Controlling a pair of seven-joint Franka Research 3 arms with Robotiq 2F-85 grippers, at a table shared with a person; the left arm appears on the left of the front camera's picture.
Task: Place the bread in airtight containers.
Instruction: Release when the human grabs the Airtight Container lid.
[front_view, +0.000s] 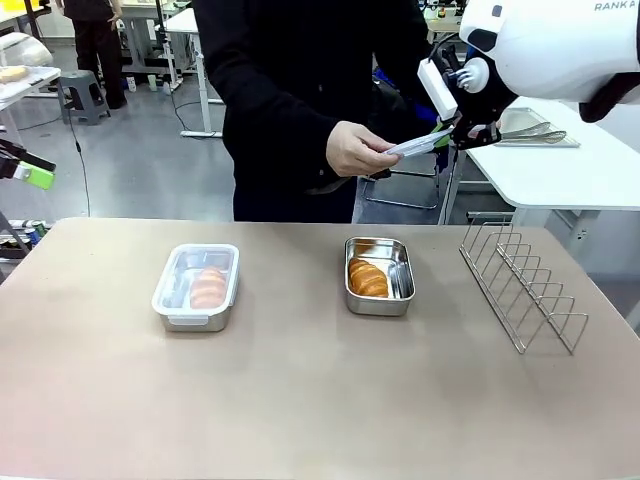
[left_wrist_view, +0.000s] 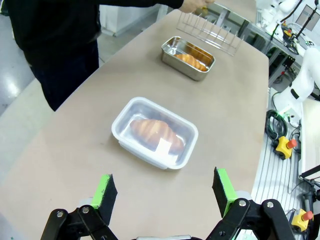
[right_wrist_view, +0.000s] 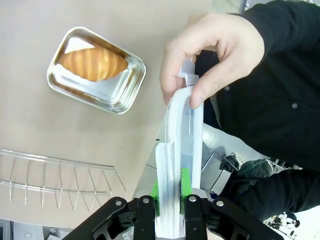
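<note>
Right wrist view | jaws pinch lid (right_wrist_view: 181, 150) with hand (right_wrist_view: 212, 52) | left jaws spread wide

The right arm (front_view: 560, 45) is a glossy white shell lettered "RANKA" ending in a black right gripper (right_wrist_view: 169, 200) with green pads (right_wrist_view: 184, 177) and silver screws at its knuckles, matched by the left gripper (left_wrist_view: 162, 197), facing a person's black buttoned sleeve (right_wrist_view: 285, 90).
</note>
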